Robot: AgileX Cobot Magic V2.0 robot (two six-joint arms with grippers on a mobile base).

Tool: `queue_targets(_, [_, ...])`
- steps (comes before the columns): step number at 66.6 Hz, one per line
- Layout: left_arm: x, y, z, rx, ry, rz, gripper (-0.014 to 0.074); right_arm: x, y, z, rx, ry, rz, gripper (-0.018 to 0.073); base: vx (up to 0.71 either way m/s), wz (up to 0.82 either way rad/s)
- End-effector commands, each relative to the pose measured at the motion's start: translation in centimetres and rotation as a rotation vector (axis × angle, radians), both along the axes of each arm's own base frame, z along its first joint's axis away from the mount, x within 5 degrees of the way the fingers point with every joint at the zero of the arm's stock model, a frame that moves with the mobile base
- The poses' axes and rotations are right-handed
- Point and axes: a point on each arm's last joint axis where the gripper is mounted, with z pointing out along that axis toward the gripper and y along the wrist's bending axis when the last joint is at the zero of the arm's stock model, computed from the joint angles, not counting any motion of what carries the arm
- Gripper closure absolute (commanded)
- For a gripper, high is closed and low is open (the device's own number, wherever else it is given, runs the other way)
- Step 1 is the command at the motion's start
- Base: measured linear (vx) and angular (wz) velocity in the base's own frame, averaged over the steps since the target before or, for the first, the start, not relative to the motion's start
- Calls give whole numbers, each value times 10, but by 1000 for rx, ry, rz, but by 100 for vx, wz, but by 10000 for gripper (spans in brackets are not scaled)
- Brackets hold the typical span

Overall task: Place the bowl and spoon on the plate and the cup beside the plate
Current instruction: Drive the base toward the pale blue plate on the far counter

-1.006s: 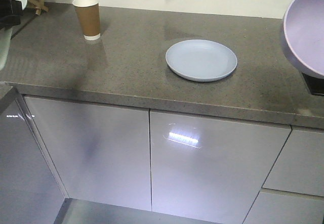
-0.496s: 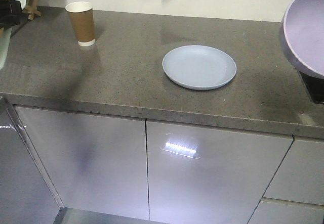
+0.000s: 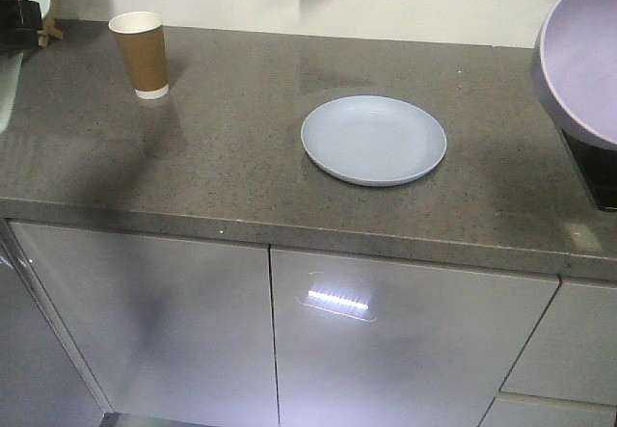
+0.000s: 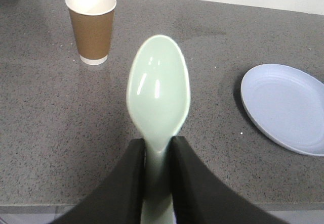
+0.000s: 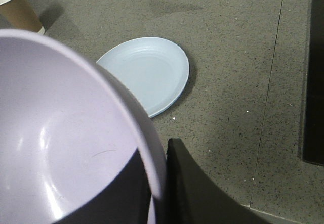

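Pinching the spoon (image 4: pixel 158 90) by its handle in the left gripper (image 4: pixel 157 147), held its oval head in the air above the grey counter (image 3: pixel 231 152). Clamped the bowl (image 5: pixel 61 133) by its rim in the right gripper (image 5: pixel 157 181), one finger inside, one outside, aloft right of the plate (image 3: pixel 374 140). Showed the cup (image 3: pixel 142 53) upright on the counter, well apart from the plate.

Front view, frame shift:
- cup (image 3: pixel 139 53): now lower, further left in frame
- plate (image 3: pixel 373 140): lower, slightly left
- bench (image 3: pixel 231 157): front edge lower
- cupboard doors (image 3: pixel 405 340): less shown at the bottom
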Motion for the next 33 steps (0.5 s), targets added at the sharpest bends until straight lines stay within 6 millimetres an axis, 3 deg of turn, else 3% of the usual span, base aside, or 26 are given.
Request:
queue_targets(1, [-7, 0, 22, -26, -111, 18, 603, -6, 3, 18, 13, -100, -16, 565, 6, -5])
queue_targets(33, [-7, 0, 22, -26, -111, 18, 603, -6, 3, 18, 13, -100, -16, 565, 5, -4])
